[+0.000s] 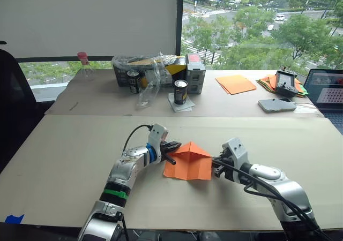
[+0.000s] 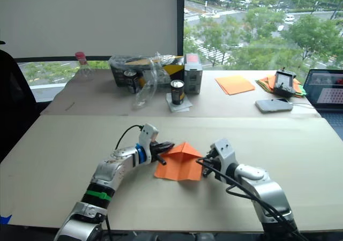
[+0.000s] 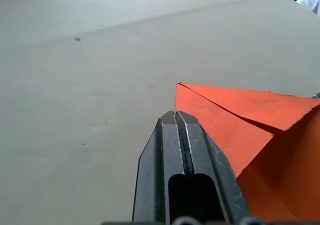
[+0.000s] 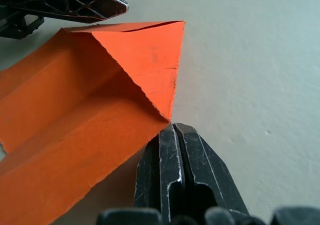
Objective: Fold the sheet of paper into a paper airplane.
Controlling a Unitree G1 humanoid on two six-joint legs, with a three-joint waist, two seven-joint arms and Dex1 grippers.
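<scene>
Beige table (image 1: 64, 155) with the creased orange sheet of paper (image 1: 188, 163), cans, a phone, paper stacks.

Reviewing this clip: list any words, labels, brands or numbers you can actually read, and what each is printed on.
No text reads legibly in these views.
Two dark cans: label print too small to read.
Grey carton with a red top panel: print blurred.
Laptop screen: a red pattern, no readable characters.
Phone: blank face.
Sheet of paper between the left hand and right hand: plain orange, no print.
</scene>
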